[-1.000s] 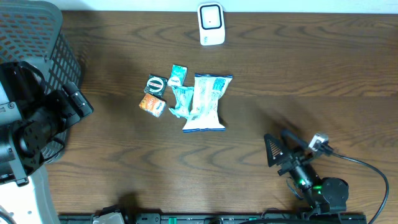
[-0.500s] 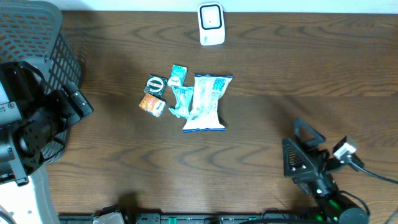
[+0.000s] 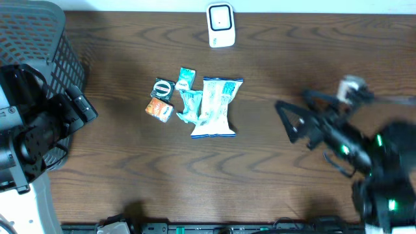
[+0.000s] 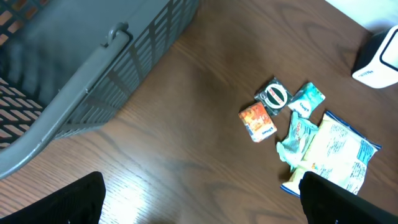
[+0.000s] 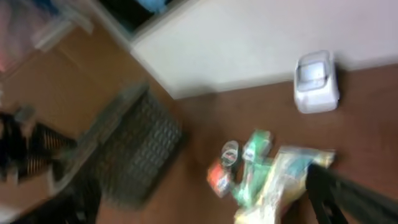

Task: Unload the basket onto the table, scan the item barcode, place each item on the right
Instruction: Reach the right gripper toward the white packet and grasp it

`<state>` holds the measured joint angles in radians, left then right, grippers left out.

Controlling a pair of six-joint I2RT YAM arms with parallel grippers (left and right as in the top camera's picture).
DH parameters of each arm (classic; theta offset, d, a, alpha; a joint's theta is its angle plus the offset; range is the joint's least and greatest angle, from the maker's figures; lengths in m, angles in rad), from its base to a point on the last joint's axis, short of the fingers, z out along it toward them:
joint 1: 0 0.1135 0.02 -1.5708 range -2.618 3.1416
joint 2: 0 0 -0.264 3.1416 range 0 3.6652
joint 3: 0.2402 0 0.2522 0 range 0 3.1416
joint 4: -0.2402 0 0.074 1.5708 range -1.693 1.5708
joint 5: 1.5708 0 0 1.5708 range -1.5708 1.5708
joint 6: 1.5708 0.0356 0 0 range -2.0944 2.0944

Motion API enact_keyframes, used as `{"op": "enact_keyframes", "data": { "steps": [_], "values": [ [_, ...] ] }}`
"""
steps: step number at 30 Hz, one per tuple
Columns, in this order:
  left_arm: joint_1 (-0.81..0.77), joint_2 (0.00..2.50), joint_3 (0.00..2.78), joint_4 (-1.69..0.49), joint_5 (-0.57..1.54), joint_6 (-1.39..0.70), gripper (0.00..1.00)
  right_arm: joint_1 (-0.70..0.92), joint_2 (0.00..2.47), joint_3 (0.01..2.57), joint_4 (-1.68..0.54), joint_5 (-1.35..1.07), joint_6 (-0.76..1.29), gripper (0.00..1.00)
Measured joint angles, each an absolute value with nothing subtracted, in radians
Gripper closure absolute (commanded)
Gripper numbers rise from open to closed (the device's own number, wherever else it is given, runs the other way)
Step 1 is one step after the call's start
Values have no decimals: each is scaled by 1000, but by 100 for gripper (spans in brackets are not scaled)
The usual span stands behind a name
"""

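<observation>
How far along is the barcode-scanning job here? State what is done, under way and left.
Done: nothing; the snack bag and small packets lie piled, apart from the white scanner. Under way: the open, empty right gripper hovers right of the pile; the left gripper sits open by the basket. Left: pick, scan.

A grey basket [image 3: 36, 39] w/ mesh walls is seen at the top left corner of the brown wood table [image 3: 130, 169], stood upright. In the left wrist view a small handle [image 4: 118, 32] is seen on its rim, & orange-brown is seen thru the mesh; what that is can't be told. A white wall [image 3: 325, 5] is seen along the table's far edge.
</observation>
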<state>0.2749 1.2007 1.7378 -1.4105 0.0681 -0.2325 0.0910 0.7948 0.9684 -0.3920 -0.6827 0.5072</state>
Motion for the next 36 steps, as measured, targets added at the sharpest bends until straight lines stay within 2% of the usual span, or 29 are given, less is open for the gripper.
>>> {"op": "enact_keyframes", "data": {
  "steps": [7,14,24,25,26,27,29,33,35,36],
  "values": [
    [275,1201,1738,-1411,68,-232,2,242,1058,1184,-613,-677,356,1],
    [275,1201,1738,-1410,68,-233,2,405,1269,1322,-749,-430,292,1],
    [275,1201,1738,-1411,68,-233,2,418,1394,1324,-757,-316,277,1],
    [275,1201,1738,-1411,68,-233,2,418,1395,1324,-751,-313,277,3],
    [275,1201,1738,-1411,68,-233,2,418,1395,1325,-743,-313,276,11],
    [275,1201,1738,-1411,68,-233,2,418,1395,1325,-737,-311,276,19],
    [275,1201,1738,-1410,68,-233,2,418,1396,1325,-730,-297,269,42],
    [275,1201,1738,-1411,68,-233,2,418,1415,1325,-726,-269,272,67],
    [275,1201,1738,-1411,68,-233,2,418,1445,1327,-722,-260,279,75],
    [275,1201,1738,-1411,68,-233,2,418,1463,1327,-718,-258,284,82]
  ]
}}
